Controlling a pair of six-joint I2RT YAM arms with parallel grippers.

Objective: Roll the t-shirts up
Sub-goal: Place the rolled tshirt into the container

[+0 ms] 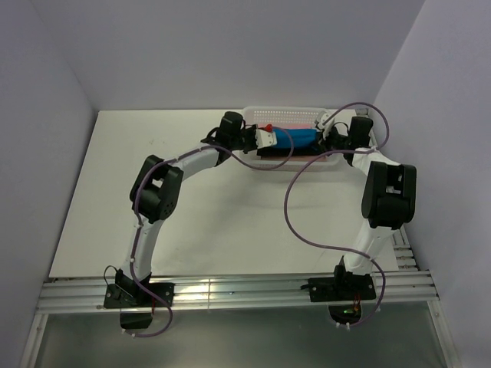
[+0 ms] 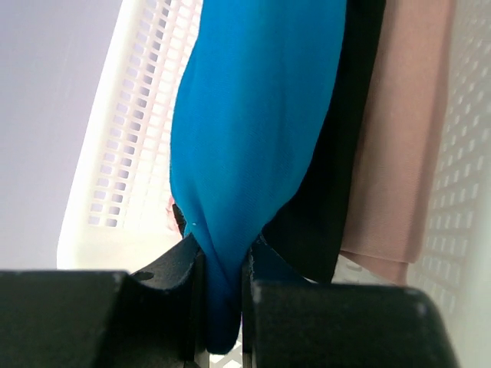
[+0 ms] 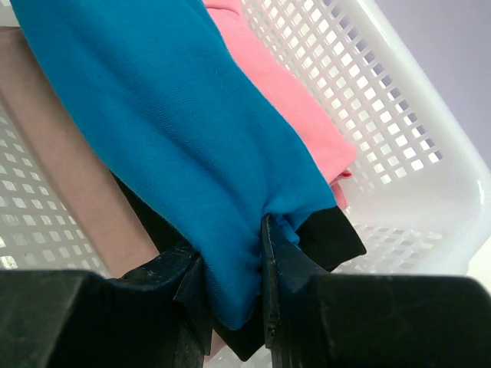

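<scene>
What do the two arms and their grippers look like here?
Both the left arm and right arm have white tubular links with chunky black joint housings and black bases. A thin purple cable loops loosely along each. The left gripper and right gripper have matte black, blocky fingers.

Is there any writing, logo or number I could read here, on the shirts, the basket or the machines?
None can be read. The blue t-shirt, black t-shirt, pink t-shirt and white basket are plain, and the left arm and right arm show no legible marking.
</scene>
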